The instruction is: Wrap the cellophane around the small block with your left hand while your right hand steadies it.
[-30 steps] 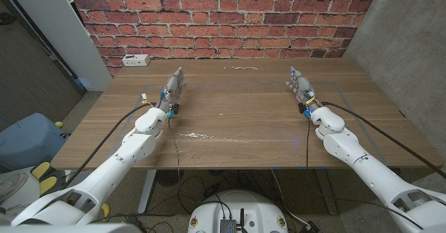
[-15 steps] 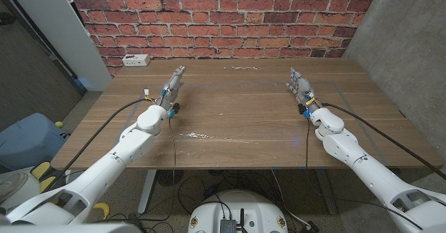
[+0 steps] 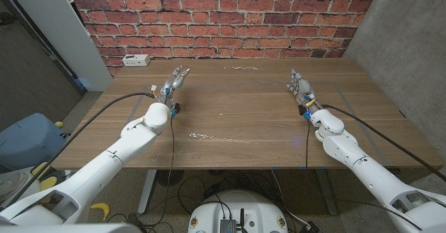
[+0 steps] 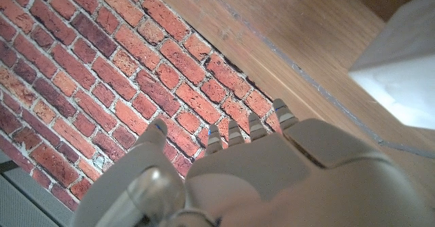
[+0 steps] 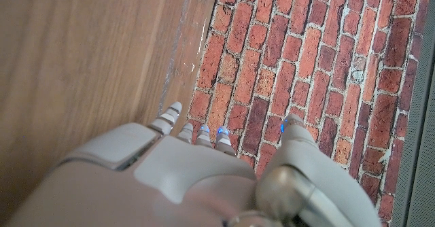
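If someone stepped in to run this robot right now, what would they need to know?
Left hand: holds nothing, fingers apart, over the table's far left part.
Right hand: holds nothing, fingers stretched out, over the far right part.
Job's things: I cannot make out the cellophane or a small block.
Also there: a white power strip at the far left corner.
Done: nothing wrapped.
Left: the whole wrapping job.

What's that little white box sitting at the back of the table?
In the head view the white box lies at the table's far left corner, by the brick wall, just beyond the left hand.
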Controlling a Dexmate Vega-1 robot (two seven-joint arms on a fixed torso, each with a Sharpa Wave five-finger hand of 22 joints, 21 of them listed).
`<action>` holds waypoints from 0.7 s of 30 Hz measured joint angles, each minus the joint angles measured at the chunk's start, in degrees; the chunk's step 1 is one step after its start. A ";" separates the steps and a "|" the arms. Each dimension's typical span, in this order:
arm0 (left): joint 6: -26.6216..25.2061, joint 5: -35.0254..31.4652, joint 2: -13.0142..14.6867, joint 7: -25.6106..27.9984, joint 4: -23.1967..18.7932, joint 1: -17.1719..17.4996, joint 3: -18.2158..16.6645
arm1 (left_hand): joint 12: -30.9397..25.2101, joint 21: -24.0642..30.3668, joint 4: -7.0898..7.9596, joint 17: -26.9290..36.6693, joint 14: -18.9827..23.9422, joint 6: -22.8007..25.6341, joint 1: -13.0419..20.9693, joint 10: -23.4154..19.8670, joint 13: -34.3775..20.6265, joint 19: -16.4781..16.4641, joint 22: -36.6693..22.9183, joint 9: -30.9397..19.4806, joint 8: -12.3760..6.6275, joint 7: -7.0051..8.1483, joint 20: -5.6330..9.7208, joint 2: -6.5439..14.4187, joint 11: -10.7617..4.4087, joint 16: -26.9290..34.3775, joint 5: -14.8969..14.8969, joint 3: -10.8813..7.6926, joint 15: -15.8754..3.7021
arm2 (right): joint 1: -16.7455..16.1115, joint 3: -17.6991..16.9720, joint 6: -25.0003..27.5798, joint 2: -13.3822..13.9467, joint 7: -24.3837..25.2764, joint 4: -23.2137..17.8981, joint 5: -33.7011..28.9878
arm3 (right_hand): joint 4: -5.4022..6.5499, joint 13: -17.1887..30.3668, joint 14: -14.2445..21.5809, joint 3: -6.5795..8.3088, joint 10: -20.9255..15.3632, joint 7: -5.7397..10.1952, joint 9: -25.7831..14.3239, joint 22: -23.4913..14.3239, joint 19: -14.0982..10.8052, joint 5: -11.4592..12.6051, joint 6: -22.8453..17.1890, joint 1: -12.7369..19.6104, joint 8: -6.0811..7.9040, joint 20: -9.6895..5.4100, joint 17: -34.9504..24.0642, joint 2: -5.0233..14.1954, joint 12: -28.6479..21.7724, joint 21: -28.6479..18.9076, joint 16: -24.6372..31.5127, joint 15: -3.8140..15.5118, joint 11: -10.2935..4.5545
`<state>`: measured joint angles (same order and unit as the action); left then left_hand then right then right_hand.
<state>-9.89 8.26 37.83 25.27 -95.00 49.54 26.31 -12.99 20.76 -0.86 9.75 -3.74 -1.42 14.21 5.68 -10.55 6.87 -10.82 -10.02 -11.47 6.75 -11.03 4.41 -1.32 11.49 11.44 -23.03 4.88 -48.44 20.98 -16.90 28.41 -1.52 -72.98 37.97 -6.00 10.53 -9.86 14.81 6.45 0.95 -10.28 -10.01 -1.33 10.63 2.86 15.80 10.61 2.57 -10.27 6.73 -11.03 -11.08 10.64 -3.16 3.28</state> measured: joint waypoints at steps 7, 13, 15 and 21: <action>-12.03 -5.24 0.78 3.49 -4.83 -0.04 1.54 | -0.44 0.01 -2.02 0.23 1.64 2.48 1.96 -2.10 0.00 -0.83 0.00 0.00 -0.41 -0.21 -0.38 -0.16 -0.01 0.00 -0.45 -0.72 -0.40 | 0.14 -0.01 -0.26 -0.31 -0.33 0.67 0.17 | -0.17 0.00 0.00 0.17 0.00 0.00 0.00 0.00 0.00 0.00 0.00 0.30 0.00 0.00 0.00 0.30 0.00 0.00 0.00 0.00 0.00; -21.35 -8.69 1.27 5.03 -8.49 -0.66 3.28 | -1.22 0.26 -4.40 0.27 4.62 5.62 3.98 -5.09 -0.27 -3.73 0.01 0.00 -0.62 -1.08 -0.82 -0.32 0.35 0.34 -0.87 -1.51 -1.33 | 0.41 -0.01 -0.50 -0.57 -0.62 1.15 0.26 | -0.24 0.00 0.00 0.24 -0.32 0.21 0.00 0.01 0.00 0.00 -0.21 0.30 0.21 0.00 0.00 0.30 0.00 0.00 0.00 0.00 0.32; -25.00 -9.94 1.49 5.22 -9.83 -1.11 4.19 | -1.34 0.56 -5.03 0.27 5.76 6.28 4.70 -5.85 -0.27 -4.65 -0.15 0.00 -0.62 -1.31 -0.78 -0.44 0.30 0.49 -0.87 -1.68 -1.63 | 0.48 0.02 -0.57 -0.65 -0.72 1.29 0.29 | -0.24 0.00 0.00 0.24 -0.32 0.21 0.01 0.01 0.00 0.00 -0.21 0.52 0.21 0.00 0.00 0.52 0.00 0.00 0.00 0.00 0.31; -35.07 -13.23 1.92 5.10 -12.41 -2.91 7.10 | -1.66 0.70 -7.15 0.27 7.16 7.19 7.40 -7.23 -0.54 -6.50 -0.26 -0.26 -0.62 -1.42 -0.90 -0.93 -0.46 0.49 -0.87 -2.27 -2.65 | 0.58 0.11 -0.68 -0.81 -0.83 1.49 0.31 | -0.24 -0.01 0.00 0.24 -0.32 0.40 0.01 0.01 0.00 0.00 -0.41 0.52 0.21 0.00 0.00 0.52 -0.23 0.00 0.00 0.00 0.31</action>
<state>-44.96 -4.97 39.74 30.37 -107.41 46.63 33.41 -14.65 21.46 -8.01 10.02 3.42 5.77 21.61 -1.55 -11.10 0.37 -11.08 -10.29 -12.09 5.33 -11.92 3.48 -1.78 11.98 10.57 -25.29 2.23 -47.87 21.09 -17.58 27.60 -2.36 -71.49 38.28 -6.24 10.52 -9.85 15.05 6.14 1.35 -10.27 -10.00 -1.34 10.63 2.46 16.32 10.82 2.57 -10.27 7.25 -11.26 -11.08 10.64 -3.15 3.60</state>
